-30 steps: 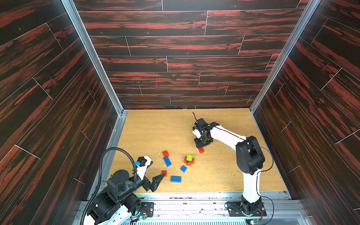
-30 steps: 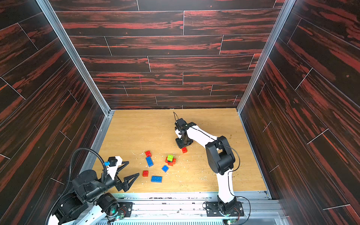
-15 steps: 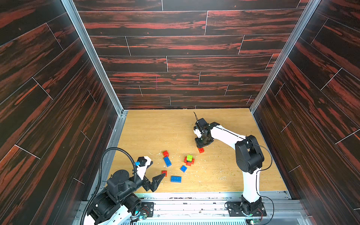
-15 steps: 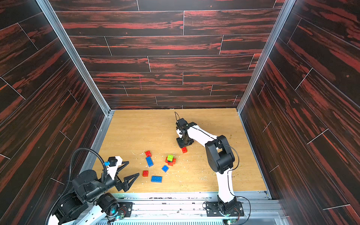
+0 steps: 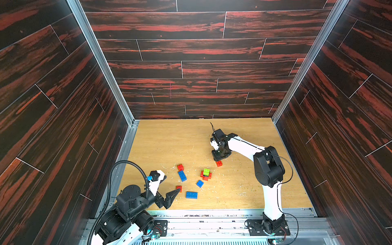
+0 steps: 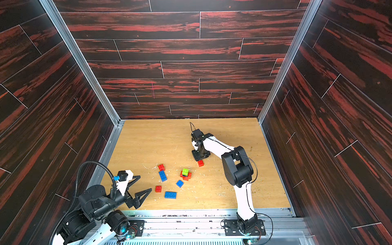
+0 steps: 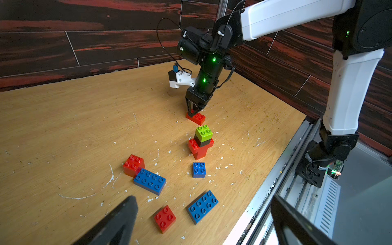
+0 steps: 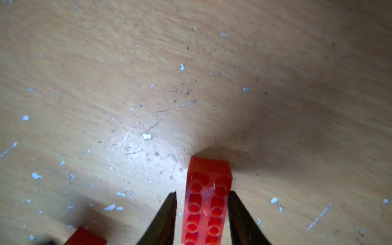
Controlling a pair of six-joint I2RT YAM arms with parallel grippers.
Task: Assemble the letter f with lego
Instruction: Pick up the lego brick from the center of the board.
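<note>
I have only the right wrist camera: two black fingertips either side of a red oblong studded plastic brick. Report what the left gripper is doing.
Observer: The left gripper is wide open and empty, held well above the table.
Operator: Tell me what is already built.
Observer: A lime green square brick sits on a black brick atop red bricks, stacked near your red oblong brick, not touching it.
Operator: List the loose blue ones.
Observer: Two blue oblong bricks and one blue square brick, all lying studs up.
</note>
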